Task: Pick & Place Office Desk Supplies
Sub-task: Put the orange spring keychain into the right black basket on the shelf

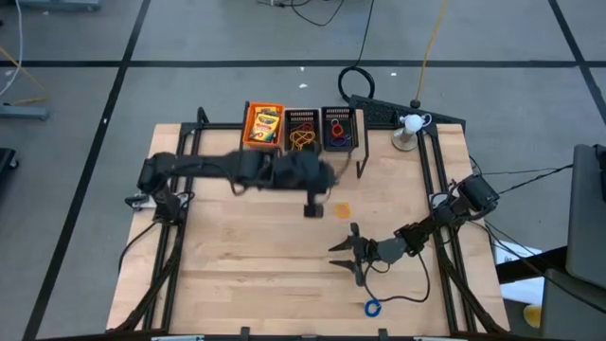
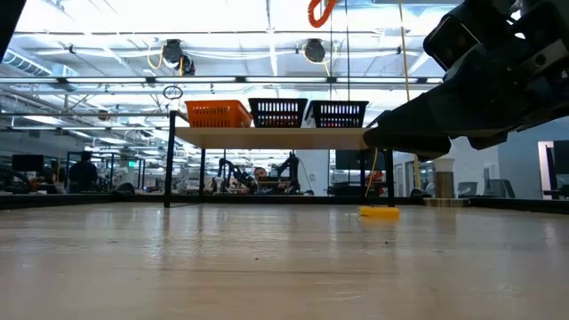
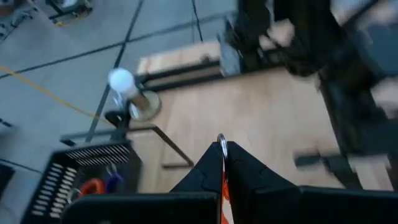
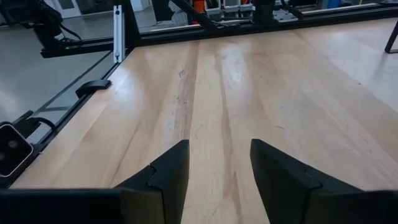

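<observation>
High above the table's middle, my left gripper [image 1: 312,206] [image 3: 222,150] is shut on an orange rubber-band ring [image 3: 223,183]. The ring's lower part shows at the top of the low view [image 2: 320,11]. A small flat yellow thing [image 1: 342,210] [image 2: 380,212] lies on the table beneath the gripper. A blue rubber-band ring [image 1: 371,307] lies near the front edge. Right of centre, my right gripper [image 1: 343,256] [image 4: 219,163] hovers low and open, with only bare wood between its fingers. My left gripper pinches the orange ring between its two shut fingers. A small loop of the ring [image 3: 221,140] sticks out past the fingertips, and the rest runs back between them. The ring is lifted clear of the table.
Three mesh bins stand in a row at the far edge. The orange one [image 1: 264,125] holds yellow-and-green boxes, the middle black one [image 1: 302,131] holds thin bands, and the right black one [image 1: 338,130] [image 3: 87,180] holds rings. A white-topped stand [image 1: 410,128] is at the far right.
</observation>
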You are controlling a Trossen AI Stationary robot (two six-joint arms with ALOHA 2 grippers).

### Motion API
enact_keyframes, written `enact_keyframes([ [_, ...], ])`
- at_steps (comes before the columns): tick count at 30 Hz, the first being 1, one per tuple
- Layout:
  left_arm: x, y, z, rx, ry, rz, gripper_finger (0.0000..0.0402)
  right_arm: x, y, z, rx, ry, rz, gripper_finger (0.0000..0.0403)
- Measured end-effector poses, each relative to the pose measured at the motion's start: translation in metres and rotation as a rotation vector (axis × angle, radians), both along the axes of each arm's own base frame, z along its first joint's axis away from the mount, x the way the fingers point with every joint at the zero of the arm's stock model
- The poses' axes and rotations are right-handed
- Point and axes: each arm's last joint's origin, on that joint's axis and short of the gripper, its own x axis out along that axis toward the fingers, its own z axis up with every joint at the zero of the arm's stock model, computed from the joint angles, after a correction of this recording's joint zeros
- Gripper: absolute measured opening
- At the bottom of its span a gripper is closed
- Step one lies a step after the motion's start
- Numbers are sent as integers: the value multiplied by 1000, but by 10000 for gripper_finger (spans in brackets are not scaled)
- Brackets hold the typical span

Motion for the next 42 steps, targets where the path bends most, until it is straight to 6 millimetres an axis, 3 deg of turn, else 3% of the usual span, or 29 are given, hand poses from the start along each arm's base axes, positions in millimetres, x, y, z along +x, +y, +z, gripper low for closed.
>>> enact_keyframes([
  [5,-1,49,19,-99,-105,46,0,0,0,0,0,0,-1,160],
  [13,-4,107,21,-215,-188,95,0,1,-2,0,-4,0,-6,160],
  [18,6,126,13,-249,-242,90,0,3,-6,0,-7,-1,-18,160],
  [27,31,163,-22,-265,-266,130,0,3,-6,-1,-10,7,-18,160],
  [36,31,206,-50,-293,-225,235,0,3,-6,-1,-24,5,-13,160],
  [42,30,210,-54,-310,-210,241,1,3,-6,-1,-24,5,-13,160],
])
